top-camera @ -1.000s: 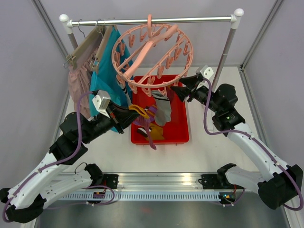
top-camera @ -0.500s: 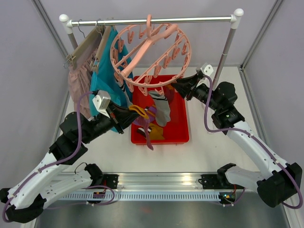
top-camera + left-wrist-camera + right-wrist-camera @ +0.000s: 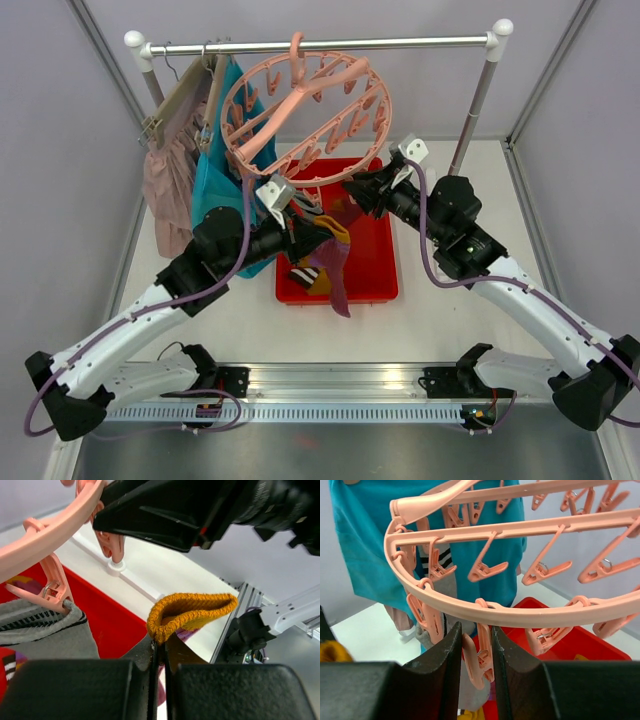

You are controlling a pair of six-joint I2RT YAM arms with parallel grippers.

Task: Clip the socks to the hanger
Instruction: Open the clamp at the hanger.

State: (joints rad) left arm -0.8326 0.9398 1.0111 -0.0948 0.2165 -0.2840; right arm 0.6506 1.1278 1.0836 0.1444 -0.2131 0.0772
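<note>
The salmon-pink hanger [image 3: 300, 105] hangs tilted from the rail. A grey striped sock [image 3: 451, 587] is clipped to it; the same grey sock [image 3: 45, 630] shows under a clip in the left wrist view. My right gripper [image 3: 352, 188] reaches under the near rim, and its jaws [image 3: 476, 640] are shut on one dangling clip [image 3: 479, 657], squeezing it. My left gripper [image 3: 312, 230] is shut on the mustard yellow cuff of a purple sock [image 3: 192, 611], held just under the ring and the right gripper. The sock's purple part [image 3: 337, 272] hangs down. More socks lie in the red tray.
The red tray [image 3: 378, 270] sits on the white table under the hanger. A teal garment [image 3: 213, 175] and a pale pink garment [image 3: 165, 190] hang at the rail's left end on slim hangers. The rail's right post [image 3: 478, 95] stands beside my right arm.
My left arm has moved down and right, carrying the purple sock close to the ring. The right gripper closed onto a clip, and the hanger swung left.
</note>
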